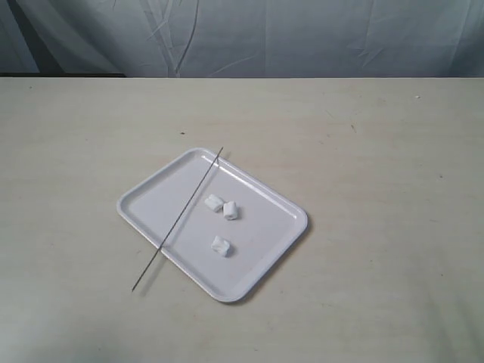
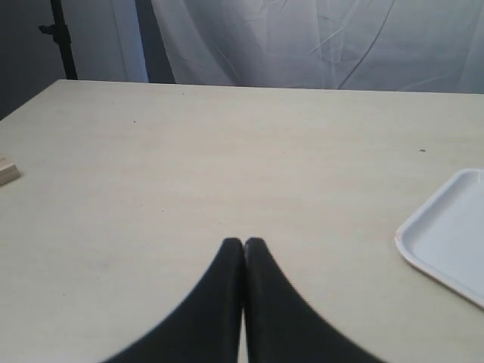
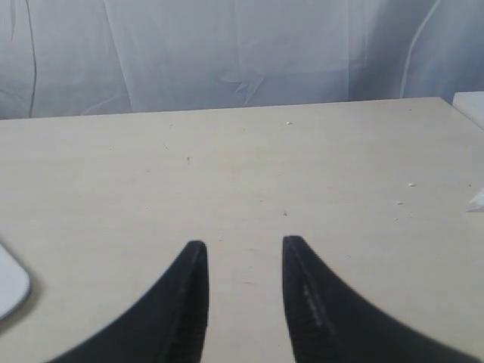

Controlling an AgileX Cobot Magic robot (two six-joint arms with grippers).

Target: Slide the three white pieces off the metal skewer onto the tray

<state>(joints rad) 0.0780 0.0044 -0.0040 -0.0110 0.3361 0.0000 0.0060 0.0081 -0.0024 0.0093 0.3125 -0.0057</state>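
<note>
All three pieces (image 1: 231, 211) lie free on the tray (image 1: 162, 198), skewer (image 1: 177, 219) bare. Park the clenched, empty left pincer (image 2: 243, 242) and the released right pincer (image 3: 240, 246) over bare counter (image 1: 378, 265).

A lab test bench: bare pale table (image 1: 378, 265), wrinkled white cloth backdrop (image 1: 302, 38)

A pale beige table (image 1: 378, 227), lightly speckled, fills the scene. Behind its far edge hangs a wrinkled grey-white cloth backdrop (image 1: 302, 38); a dark stand (image 2: 64, 45) rises beside it.
</note>
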